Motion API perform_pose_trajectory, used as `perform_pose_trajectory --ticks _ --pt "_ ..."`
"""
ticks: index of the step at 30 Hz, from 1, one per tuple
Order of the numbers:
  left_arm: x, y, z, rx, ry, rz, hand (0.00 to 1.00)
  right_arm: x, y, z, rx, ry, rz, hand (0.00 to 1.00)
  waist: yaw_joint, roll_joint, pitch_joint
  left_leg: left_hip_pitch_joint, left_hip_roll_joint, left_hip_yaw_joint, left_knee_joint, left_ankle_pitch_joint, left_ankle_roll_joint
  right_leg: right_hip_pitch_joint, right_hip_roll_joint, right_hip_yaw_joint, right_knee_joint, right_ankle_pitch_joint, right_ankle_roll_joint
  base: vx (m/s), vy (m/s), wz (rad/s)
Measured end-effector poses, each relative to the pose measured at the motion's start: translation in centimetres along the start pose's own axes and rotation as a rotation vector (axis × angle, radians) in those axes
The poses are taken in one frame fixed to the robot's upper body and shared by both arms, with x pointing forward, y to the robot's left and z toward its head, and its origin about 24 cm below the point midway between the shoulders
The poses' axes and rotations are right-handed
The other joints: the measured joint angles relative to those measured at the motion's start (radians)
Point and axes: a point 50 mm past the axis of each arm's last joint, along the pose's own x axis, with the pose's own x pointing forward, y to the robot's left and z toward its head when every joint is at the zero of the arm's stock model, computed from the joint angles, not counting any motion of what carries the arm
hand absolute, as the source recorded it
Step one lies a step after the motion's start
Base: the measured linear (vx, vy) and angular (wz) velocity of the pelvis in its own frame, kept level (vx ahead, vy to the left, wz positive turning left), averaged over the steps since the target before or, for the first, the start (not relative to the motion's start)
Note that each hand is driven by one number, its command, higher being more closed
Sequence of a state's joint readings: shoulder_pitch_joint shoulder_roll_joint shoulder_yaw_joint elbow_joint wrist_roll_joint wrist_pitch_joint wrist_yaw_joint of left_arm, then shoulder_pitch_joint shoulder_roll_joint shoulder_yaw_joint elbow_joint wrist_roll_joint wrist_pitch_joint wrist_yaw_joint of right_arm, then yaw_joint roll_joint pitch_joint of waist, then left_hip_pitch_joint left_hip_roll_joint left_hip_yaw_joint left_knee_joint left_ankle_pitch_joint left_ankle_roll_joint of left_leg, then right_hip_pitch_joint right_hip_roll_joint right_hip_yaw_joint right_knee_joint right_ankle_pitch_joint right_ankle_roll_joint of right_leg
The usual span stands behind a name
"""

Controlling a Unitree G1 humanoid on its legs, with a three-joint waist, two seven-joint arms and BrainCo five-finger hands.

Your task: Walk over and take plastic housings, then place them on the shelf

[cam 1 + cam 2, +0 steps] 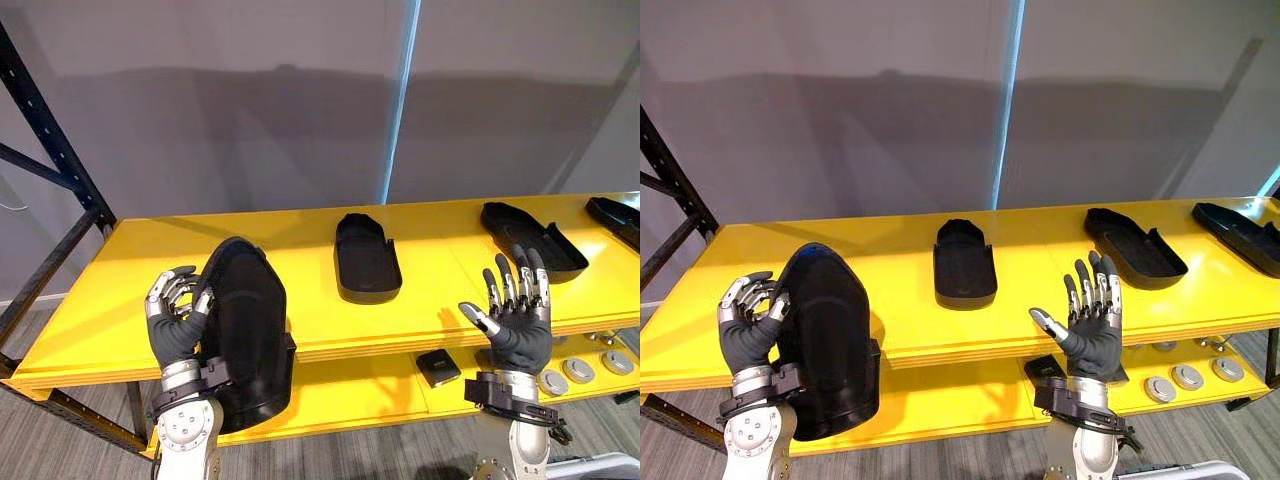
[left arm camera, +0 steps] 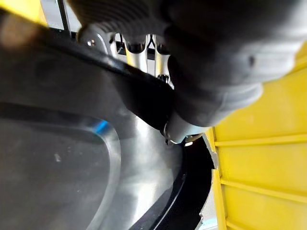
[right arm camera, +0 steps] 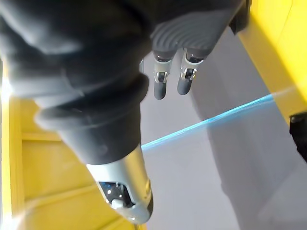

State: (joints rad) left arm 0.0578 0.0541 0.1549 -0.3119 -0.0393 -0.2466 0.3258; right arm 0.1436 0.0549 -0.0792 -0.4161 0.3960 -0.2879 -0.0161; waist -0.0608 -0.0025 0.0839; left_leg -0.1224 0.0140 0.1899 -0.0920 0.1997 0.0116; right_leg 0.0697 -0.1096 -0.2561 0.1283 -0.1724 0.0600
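Nearest us, just in front of the shelf (image 1: 130,290) front edge: left hand (image 1: 178,322) is clenched on the held housing (image 1: 248,330), fingers curled over its left rim. We can see the thumb, it's against the part. The housing is black and stands upright. Its top end overlaps the shelf top, and its btm end hangs past the front edge, over the lower deck (image 1: 340,395). Looks like the hollow side faces us, not 100% sure. In left wrist view we get glossy black surface right against the hand. Fingertips are mostly behind the wrist cover there, so grip detail is unreadable.

Right hand (image 1: 518,325) is also in front of the shelf front edge, toward the shelf's right end. Fingers are straight and spread, thumb out, nothing in it. Right wrist view agrees: fingertips (image 3: 160,88) are straight.

On the lower deck, under the shelf's right half: small black box (image 1: 438,367) and a row of round silver discs (image 1: 578,371). Both are too small to ID.

On the shelf top, mid depth:
- Centre housing (image 1: 366,258) lies hollow side up, lengthwise front-to-back.
- Right housing (image 1: 530,236), further along, is hollow side up and angled.
- End housing (image 1: 618,215) sits at the shelf's far right, cut off by the frame edge.

At the shelf's left end: dark blue rack post (image 1: 50,150) w/ diagonal brace. Behind the shelf: grey wall (image 1: 250,100) w/ a vertical light-blue strip (image 1: 400,110).
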Motion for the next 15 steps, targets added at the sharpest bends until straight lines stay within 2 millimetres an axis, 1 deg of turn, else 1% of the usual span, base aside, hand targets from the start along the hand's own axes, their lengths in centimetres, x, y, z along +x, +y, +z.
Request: perform_pose_trajectory --ticks 2,4,5,6,7,9,10,11,12,14,15 --pt "0.3 0.7 0.2 -0.017 -0.009 0.033 1.00 -0.2 -0.2 -0.2 -0.005 0.014 -0.006 0.00 -0.009 0.001 0.000 -0.007 0.002 0.000 0.000 0.006 0.008 -0.002 0.003 0.000 -0.008 0.004 -0.001 0.00 0.000 0.00" --pt "0.8 1.7 0.4 -0.040 -0.015 0.067 1.00 -0.6 -0.6 -1.2 -0.013 0.063 -0.015 0.00 -0.014 0.001 0.000 -0.007 0.003 0.002 0.000 0.007 0.008 -0.003 0.004 0.004 -0.011 0.007 0.000 0.01 -0.009 -0.02" --pt "1.5 2.2 0.6 -0.039 -0.030 0.074 1.00 -1.0 -1.1 -2.2 -0.024 0.116 -0.024 0.00 -0.017 0.001 0.000 -0.007 0.004 0.002 0.000 0.007 0.008 -0.003 0.006 0.004 -0.014 0.007 0.000 0.00 0.000 0.00" --pt "2.7 2.6 0.7 -0.039 -0.043 0.065 1.00 -1.5 -1.7 -3.3 -0.036 0.181 -0.035 0.00 -0.014 0.003 0.001 -0.008 0.006 0.002 0.000 0.008 0.008 -0.003 0.009 0.005 -0.015 0.007 -0.001 0.00 0.000 0.00" --pt "3.5 2.8 0.7 -0.037 -0.049 0.056 1.00 -1.9 -1.9 -3.8 -0.045 0.219 -0.039 0.00 -0.011 0.004 0.001 -0.009 0.008 0.002 0.000 0.008 0.007 -0.004 0.010 0.006 -0.015 0.007 -0.001 -0.02 -0.038 0.00" --pt "7.4 3.6 1.0 -0.011 -0.073 0.023 1.00 -3.7 -2.7 -5.2 -0.083 0.349 -0.038 0.00 -0.005 0.012 0.005 -0.029 0.017 0.001 0.000 0.009 0.004 -0.022 0.019 0.006 -0.014 0.010 -0.006 -0.03 -0.038 -0.01" --pt "8.5 3.8 1.2 -0.010 -0.074 0.014 1.00 -4.2 -2.9 -5.5 -0.100 0.380 -0.030 0.00 -0.004 0.014 0.006 -0.037 0.019 0.001 0.000 0.010 0.002 -0.031 0.022 0.006 -0.014 0.011 -0.008 -0.03 -0.025 -0.01" --pt "10.1 4.1 1.5 0.000 -0.078 0.006 1.00 -4.9 -3.2 -5.9 -0.125 0.426 -0.020 0.00 -0.005 0.016 0.007 -0.047 0.022 0.001 0.000 0.012 0.000 -0.041 0.025 0.006 -0.013 0.013 -0.010 0.00 0.000 0.00" --pt "12.2 4.4 1.9 0.011 -0.079 0.005 1.00 -6.0 -3.7 -6.4 -0.138 0.487 -0.028 0.00 -0.005 0.016 0.008 -0.060 0.024 -0.001 0.000 0.016 0.000 -0.054 0.028 0.006 -0.009 0.014 -0.011 0.00 0.000 0.00" --pt "14.9 4.9 2.8 0.009 -0.074 0.004 1.00 -7.5 -4.3 -7.0 -0.159 0.560 -0.045 0.00 -0.006 0.017 0.009 -0.082 0.027 -0.001 0.000 0.018 0.000 -0.080 0.029 0.008 -0.001 0.013 -0.011 0.00 -0.007 -0.02" --pt "16.4 4.9 3.4 0.036 -0.067 -0.014 1.00 -8.2 -4.6 -7.3 -0.171 0.599 -0.047 0.00 -0.005 0.017 0.009 -0.096 0.028 0.000 0.000 0.018 -0.001 -0.097 0.030 0.014 0.002 0.013 -0.011 0.00 -0.011 -0.08"
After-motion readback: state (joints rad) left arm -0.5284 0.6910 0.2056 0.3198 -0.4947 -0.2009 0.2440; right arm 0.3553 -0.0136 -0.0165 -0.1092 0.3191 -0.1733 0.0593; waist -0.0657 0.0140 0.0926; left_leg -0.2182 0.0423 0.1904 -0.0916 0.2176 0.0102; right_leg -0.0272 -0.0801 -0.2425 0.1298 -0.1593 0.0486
